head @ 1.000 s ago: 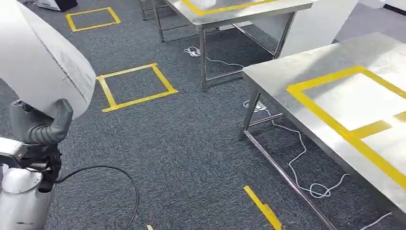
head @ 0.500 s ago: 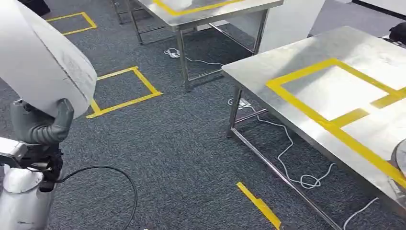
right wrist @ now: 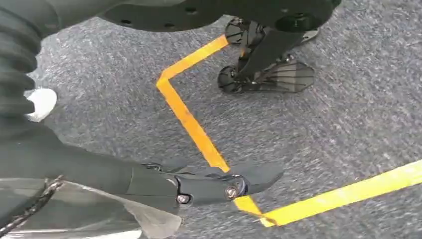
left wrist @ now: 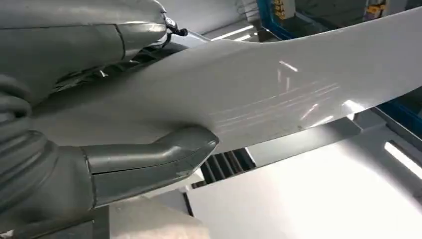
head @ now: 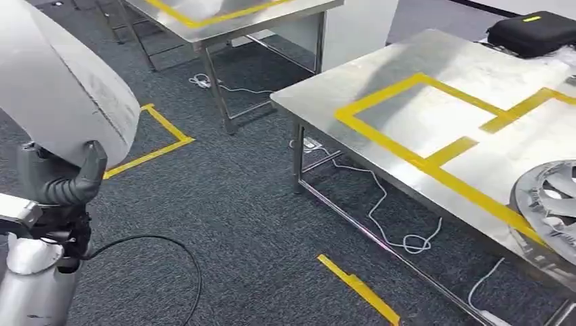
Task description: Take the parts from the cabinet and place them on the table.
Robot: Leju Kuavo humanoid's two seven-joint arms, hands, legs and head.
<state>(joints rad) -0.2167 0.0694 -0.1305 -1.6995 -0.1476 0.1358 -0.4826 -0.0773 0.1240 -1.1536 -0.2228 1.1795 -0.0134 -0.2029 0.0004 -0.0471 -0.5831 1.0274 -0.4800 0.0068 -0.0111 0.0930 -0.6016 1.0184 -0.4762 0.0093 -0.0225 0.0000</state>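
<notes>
The left robot hand point(head: 58, 178) is gripping a large white curved panel point(head: 61, 81), a smooth moulded part that is rising up and over the hand at the left side of the head view. In the left wrist view the thick grey thumb point(left wrist: 149, 162) is pressing against the underside of the panel point(left wrist: 259, 94) while the rest of the hand is wrapping the other face. The part is being carried in the air above the dark grey carpet point(head: 224, 217), well apart from the steel table point(head: 380, 68) on the right. That table is bearing yellow tape outlines point(head: 421, 159), a silver wheel cover point(head: 550, 200) near its close corner, and a black case point(head: 533, 30) at its far end. A second steel table point(head: 231, 20) is standing further back. The right robot hand point(right wrist: 164, 186) is hanging over the carpet and yellow floor tape point(right wrist: 199, 134); its dark fingers are lying stretched out with nothing in them.
</notes>
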